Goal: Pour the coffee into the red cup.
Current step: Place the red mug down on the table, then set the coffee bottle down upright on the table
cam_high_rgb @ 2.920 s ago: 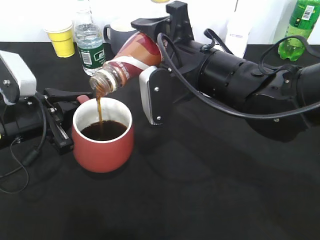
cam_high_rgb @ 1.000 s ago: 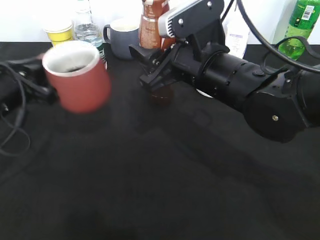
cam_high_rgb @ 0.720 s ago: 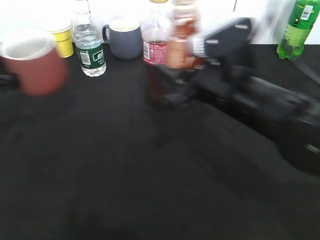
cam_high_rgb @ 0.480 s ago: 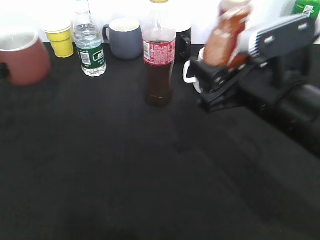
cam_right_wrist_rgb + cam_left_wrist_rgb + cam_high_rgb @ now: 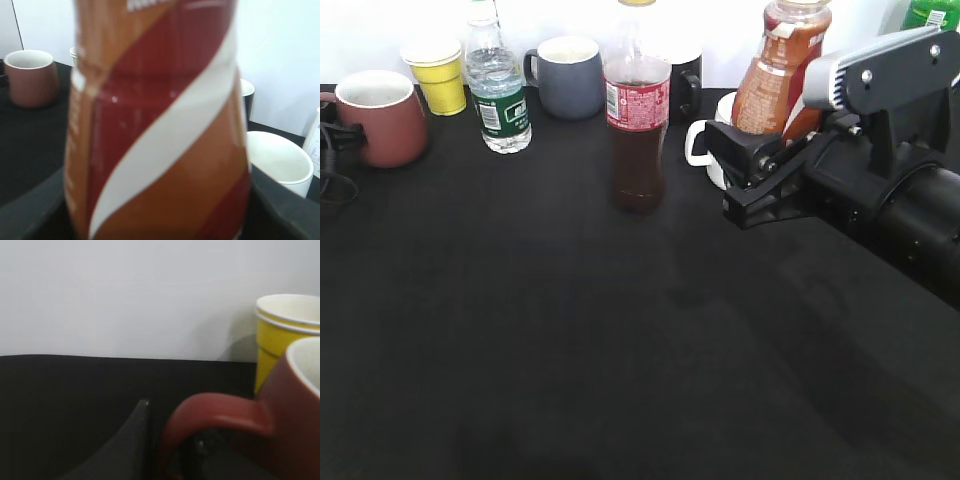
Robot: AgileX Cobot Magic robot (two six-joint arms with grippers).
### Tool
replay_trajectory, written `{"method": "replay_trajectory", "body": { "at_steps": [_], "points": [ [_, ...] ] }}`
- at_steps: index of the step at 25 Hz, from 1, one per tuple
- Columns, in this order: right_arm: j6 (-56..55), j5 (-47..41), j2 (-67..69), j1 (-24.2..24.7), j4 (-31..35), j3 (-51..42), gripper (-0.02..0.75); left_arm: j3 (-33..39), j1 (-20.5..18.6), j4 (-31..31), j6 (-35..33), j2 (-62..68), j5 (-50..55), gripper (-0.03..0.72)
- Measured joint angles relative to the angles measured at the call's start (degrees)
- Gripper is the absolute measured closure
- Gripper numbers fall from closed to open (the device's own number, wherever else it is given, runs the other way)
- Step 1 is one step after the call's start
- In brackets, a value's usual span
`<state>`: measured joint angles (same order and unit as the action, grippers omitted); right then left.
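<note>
The red cup (image 5: 378, 118) stands at the far left of the black table with dark liquid inside. My left gripper (image 5: 170, 442) is shut around its loop handle (image 5: 215, 410), with one dark finger beside the handle; in the exterior view it is almost off the left edge (image 5: 328, 135). My right gripper (image 5: 765, 160) is shut on the coffee bottle (image 5: 782, 75) and holds it upright at the right, above a white mug. The bottle's label fills the right wrist view (image 5: 160, 130), where the red cup (image 5: 30, 75) shows far off at the left.
A cola bottle (image 5: 637, 110) stands mid-table. Along the back are a yellow paper cup (image 5: 440, 75), a water bottle (image 5: 498, 90), a grey-blue mug (image 5: 570, 75), a black mug (image 5: 686, 80), a white mug (image 5: 712, 140) and a green bottle (image 5: 932, 12).
The coffee bottle went from tilted over the cup to upright and moved right with my right arm. My left gripper carried the red cup away to the far left.
</note>
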<state>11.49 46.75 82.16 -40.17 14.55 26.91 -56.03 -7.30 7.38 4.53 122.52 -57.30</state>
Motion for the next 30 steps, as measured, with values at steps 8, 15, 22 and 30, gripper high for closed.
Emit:
{"method": "replay_trajectory", "body": {
  "at_steps": [8,15,22,30],
  "points": [
    [1.53,0.17,0.00,0.00,0.00,0.00,0.209,-1.55,-0.29,-0.27,3.03,1.53,0.20,0.429],
    [2.01,0.29,0.00,0.00,0.05,0.00,0.209,0.98,-0.31,-0.21,3.22,1.53,-0.28,0.416],
    [2.35,0.29,0.00,0.00,0.05,0.00,0.209,5.09,-0.31,0.62,3.28,-2.67,-0.41,0.416],
    [2.40,-0.09,0.00,0.00,1.59,0.00,0.209,17.86,-0.03,1.22,-1.08,-14.19,3.67,0.416]
  ]
}}
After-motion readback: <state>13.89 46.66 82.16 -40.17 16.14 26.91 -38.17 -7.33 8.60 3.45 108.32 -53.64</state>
